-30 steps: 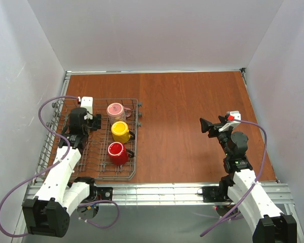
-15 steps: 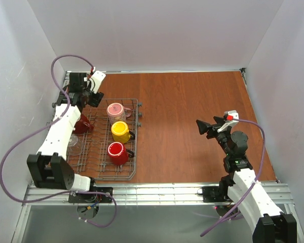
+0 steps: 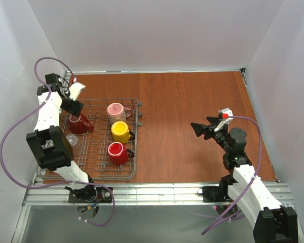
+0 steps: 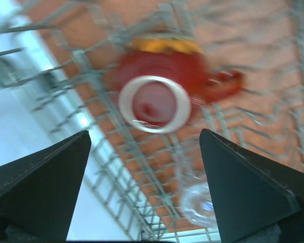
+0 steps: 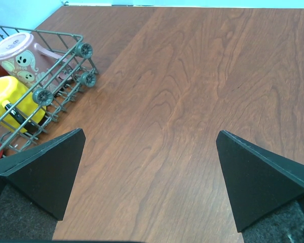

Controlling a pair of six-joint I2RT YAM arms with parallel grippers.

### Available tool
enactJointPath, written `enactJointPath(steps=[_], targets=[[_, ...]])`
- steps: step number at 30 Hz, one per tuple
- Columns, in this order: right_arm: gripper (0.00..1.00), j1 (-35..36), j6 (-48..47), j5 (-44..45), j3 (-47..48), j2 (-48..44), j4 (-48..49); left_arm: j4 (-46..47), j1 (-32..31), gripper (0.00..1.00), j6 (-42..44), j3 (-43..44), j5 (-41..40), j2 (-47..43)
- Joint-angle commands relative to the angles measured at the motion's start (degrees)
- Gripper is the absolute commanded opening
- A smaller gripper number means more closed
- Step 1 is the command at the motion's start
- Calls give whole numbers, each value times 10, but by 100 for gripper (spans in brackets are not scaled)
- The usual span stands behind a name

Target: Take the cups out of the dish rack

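Observation:
The grey wire dish rack stands at the table's left. In it are a pink spotted mug, a yellow mug, a glossy red mug, a dark red mug with a white rim and a clear glass tumbler. No white cup shows. My left gripper is open and empty just behind the dark red mug. Its blurred wrist view looks down on that mug and the tumbler between its fingers. My right gripper is open and empty over bare wood.
The right wrist view shows the rack's corner with the pink mug and yellow mug. White walls close in the left, back and right. A metal rail runs along the near edge. Purple cables loop beside the left arm.
My left arm has swung from over the rack to the back left, and its gripper has come back above the dark red mug, which now shows. My right gripper has moved a little left.

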Motion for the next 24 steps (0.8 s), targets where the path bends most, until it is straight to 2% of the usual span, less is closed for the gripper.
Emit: enactJointPath(steps=[1,3,5,6,7,9,14,17,21,24], targets=[[99,1,-11,-3,14,2,14,-13,-20,82,63,-42,77,-72],[98,0,-10,-10,17,9,14,3,-27,75,81,-66,81,-87],[99,0,-9,-18,20,21,14,29,-76,69,111,-90,23,-90],[98,0,-8,-21,21,25,14,37,-100,60,125,-126,-4,-91],[98,0,-7,-23,23,29,14,41,-143,57,164,-142,-25,-89],[98,0,-8,-28,24,29,13,45,-175,52,202,-172,-46,-81],[98,0,-11,-12,12,5,14,-14,-172,54,351,-166,-60,-59],[99,0,-11,-3,8,0,14,-21,-172,56,404,-158,-61,-56],[98,0,-12,-9,8,1,13,-36,-172,56,435,-148,-82,-35],[99,0,-13,-6,6,2,14,-12,-172,57,451,-174,-113,-24]])
